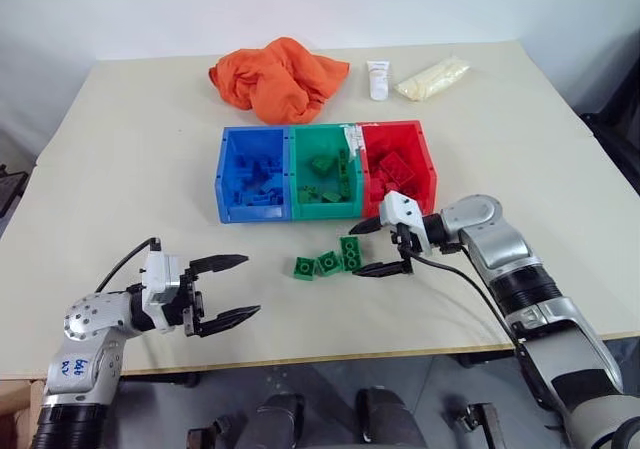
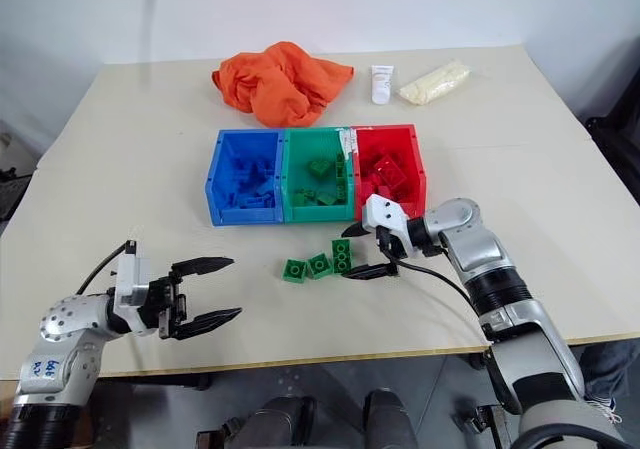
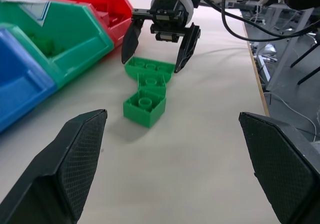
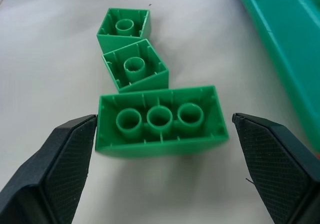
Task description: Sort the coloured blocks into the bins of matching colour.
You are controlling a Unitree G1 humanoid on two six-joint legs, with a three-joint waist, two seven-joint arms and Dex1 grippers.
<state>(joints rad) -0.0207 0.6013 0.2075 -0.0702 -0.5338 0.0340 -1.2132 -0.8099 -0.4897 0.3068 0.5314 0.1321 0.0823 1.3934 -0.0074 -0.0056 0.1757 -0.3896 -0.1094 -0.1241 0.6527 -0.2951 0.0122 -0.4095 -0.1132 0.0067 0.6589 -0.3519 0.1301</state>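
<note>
Three green blocks lie in a row on the table in front of the bins, hollow sides up: an oblong one [image 1: 350,252] and two square ones [image 1: 328,262] [image 1: 304,267]. My right gripper [image 1: 357,250] is open and reaches in from the right, with a finger beyond each end of the oblong block, not closed on it. My left gripper [image 1: 250,285] is open and empty, low at the front left, well away from the blocks. The blue bin [image 1: 232,159], green bin [image 1: 296,174] and red bin [image 1: 428,159] stand side by side, each holding blocks of its own colour.
An orange cloth [image 1: 278,77], a white tube [image 1: 378,79] and a pale bag [image 1: 432,77] lie at the table's far side. The green bin's front wall [image 4: 290,49] is close beside the right gripper. The table's front edge runs just below the left gripper.
</note>
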